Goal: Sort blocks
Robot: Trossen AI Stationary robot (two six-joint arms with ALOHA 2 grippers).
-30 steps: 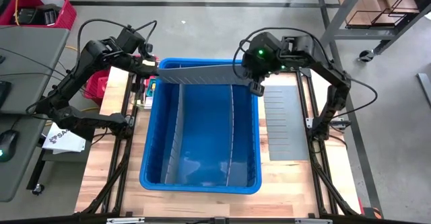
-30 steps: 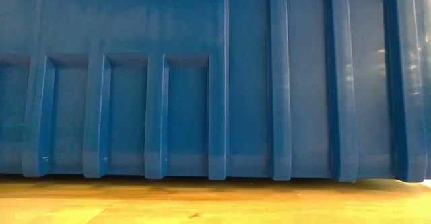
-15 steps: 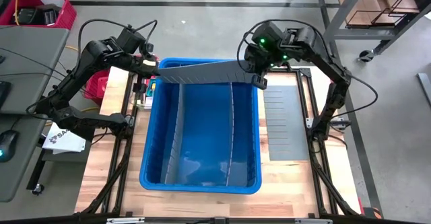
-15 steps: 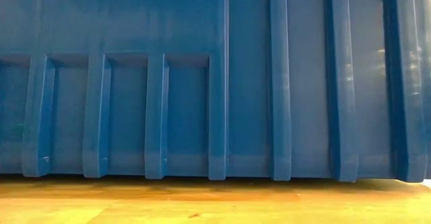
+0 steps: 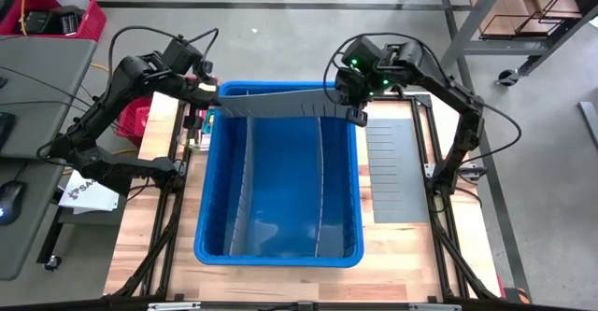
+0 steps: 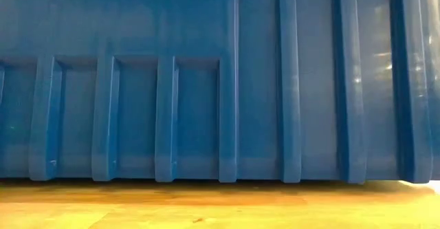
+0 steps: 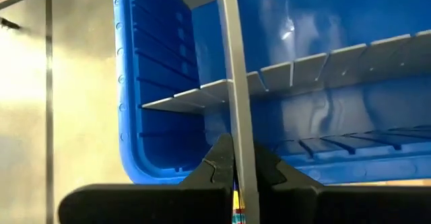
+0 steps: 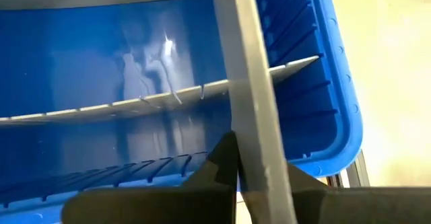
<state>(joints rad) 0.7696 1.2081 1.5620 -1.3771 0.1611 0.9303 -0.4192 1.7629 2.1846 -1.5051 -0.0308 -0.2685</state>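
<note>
A long grey divider panel (image 5: pixel 280 106) spans the far end of the blue bin (image 5: pixel 277 258) from left to right. My left gripper (image 5: pixel 213 101) is shut on its left end and my right gripper (image 5: pixel 356 115) on its right end. Both wrist views show the panel edge-on (image 7: pixel 232 83) (image 8: pixel 246 69), running out over the bin's inside. Two more grey dividers (image 5: pixel 241 180) (image 5: pixel 318 180) stand in the bin, running near to far. No blocks show plainly. The low view shows only the bin's outer wall (image 6: pixel 206 84). My left gripper pinches the panel's left end (image 7: pixel 237 150) between its two fingers, one on each flat face. The fingers slant down from the far left. The panel stands on edge above the bin's far rim; whether its lower edge touches the bin I cannot tell. My right gripper pinches the panel's right end (image 8: pixel 250 153) between its two fingers, one on each flat face. The fingers slant down from the far right, at the bin's far right corner. The panel stands on edge there.
Another slotted grey panel (image 5: pixel 394 171) lies flat on the wooden table right of the bin. A small patch of mixed colours (image 5: pixel 207 122) sits just outside the bin's far left corner. A red crate (image 5: pixel 56 17) and a desk stand off to the left.
My right gripper has sunk a little and drawn toward the bin's far right corner with its end of the panel. The panel shows about as much of its face from above as before. Its left end has stayed put. In the low view the bin wall has shifted slightly.
</note>
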